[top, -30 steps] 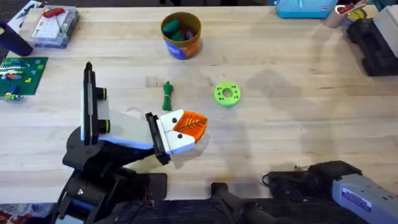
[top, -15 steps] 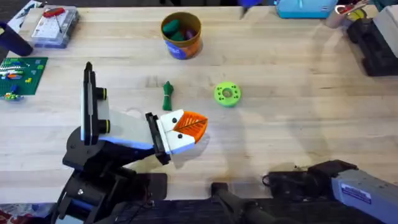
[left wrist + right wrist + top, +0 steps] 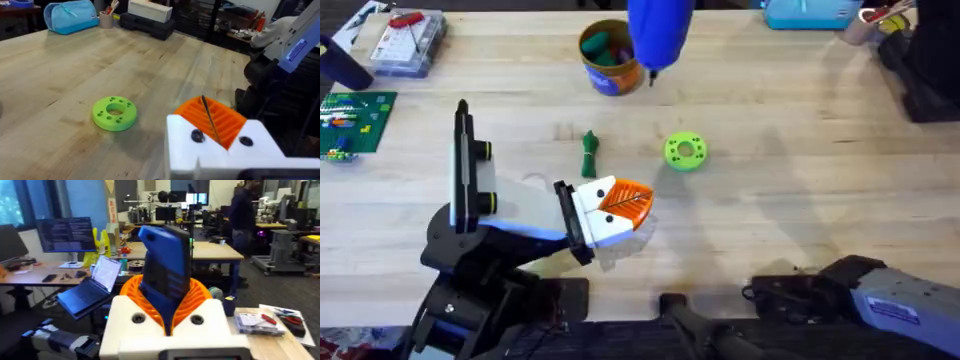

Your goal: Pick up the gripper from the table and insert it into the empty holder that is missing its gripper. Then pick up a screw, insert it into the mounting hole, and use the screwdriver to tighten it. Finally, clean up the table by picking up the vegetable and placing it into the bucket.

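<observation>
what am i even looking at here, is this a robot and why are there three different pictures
Yes, it is a robot: two arms bolted at the near edge of a wooden table, each ending in a white pincer with orange ribbed pads.

One picture is taken from a fixed camera above the table, looking down. The other two come from small cameras on the arms' wrists, so each shows its own pincer up close.

The left pincer is low over the table. Near it lie a small dark green toy vegetable and a bright green disc with holes. Farther back stands an orange bucket with toys in it, and a clear parts box sits at the far left corner.

The right pincer is raised and shut on a blue powered screwdriver, which shows large in the view from above.
</observation>
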Controlling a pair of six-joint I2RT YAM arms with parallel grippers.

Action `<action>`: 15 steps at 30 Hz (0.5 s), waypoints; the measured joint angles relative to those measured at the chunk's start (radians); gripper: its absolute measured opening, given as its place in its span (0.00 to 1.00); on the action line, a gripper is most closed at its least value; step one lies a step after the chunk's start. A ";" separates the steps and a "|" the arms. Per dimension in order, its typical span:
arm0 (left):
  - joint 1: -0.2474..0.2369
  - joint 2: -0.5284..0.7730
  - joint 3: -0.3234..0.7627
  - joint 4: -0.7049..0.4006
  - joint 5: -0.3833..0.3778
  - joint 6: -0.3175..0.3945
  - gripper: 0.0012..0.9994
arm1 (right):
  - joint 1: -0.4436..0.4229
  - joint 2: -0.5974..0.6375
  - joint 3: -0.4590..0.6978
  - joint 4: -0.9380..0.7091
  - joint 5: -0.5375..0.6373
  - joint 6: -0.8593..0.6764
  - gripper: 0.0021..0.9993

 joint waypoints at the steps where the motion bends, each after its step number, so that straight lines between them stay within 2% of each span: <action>1: 0.000 0.000 0.000 0.000 0.000 0.000 0.01 | 0.005 0.000 0.000 0.000 -0.001 0.004 0.02; 15: 0.000 0.000 0.000 0.000 0.000 0.000 0.01 | 0.079 0.000 0.041 0.041 -0.003 0.030 0.02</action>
